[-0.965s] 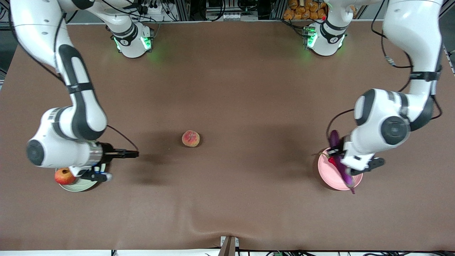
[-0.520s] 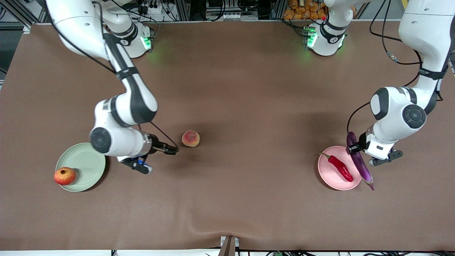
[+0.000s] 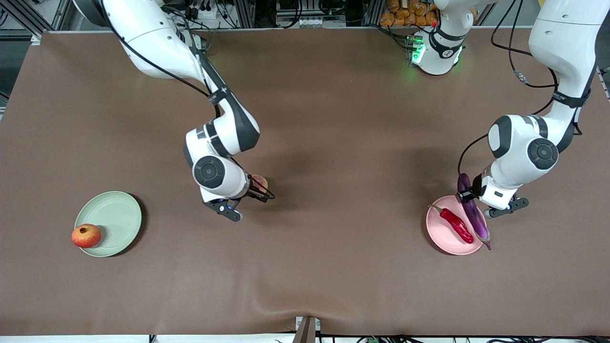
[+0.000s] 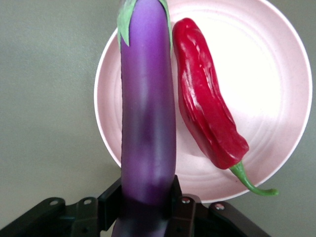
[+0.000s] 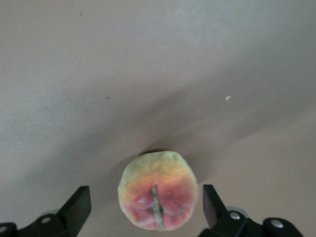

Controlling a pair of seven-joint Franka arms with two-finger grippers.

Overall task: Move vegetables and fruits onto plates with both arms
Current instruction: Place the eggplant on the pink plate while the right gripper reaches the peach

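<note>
My left gripper (image 3: pixel 469 196) (image 4: pixel 146 207) is shut on the purple eggplant (image 3: pixel 476 219) (image 4: pixel 148 123) near one end. The eggplant stretches over the rim of the pink plate (image 3: pixel 441 233) (image 4: pixel 266 74). Beside it the red chili (image 3: pixel 456 224) (image 4: pixel 207 113) lies on that plate. My right gripper (image 3: pixel 261 189) (image 5: pixel 145 205) is open and still above the peach (image 3: pixel 260 180) (image 5: pixel 158 190) in the middle of the table. The arm hides most of the peach in the front view. The pomegranate (image 3: pixel 86 235) rests on the green plate (image 3: pixel 114 212).
The brown table cloth (image 3: pixel 333 267) spreads wide between the two plates. Both arm bases, cables and a rack stand along the table's back edge (image 3: pixel 305 29).
My right arm swung from the green plate to the peach and is now just above it. My left arm carried the eggplant from just off the pink plate's edge back over its rim.
</note>
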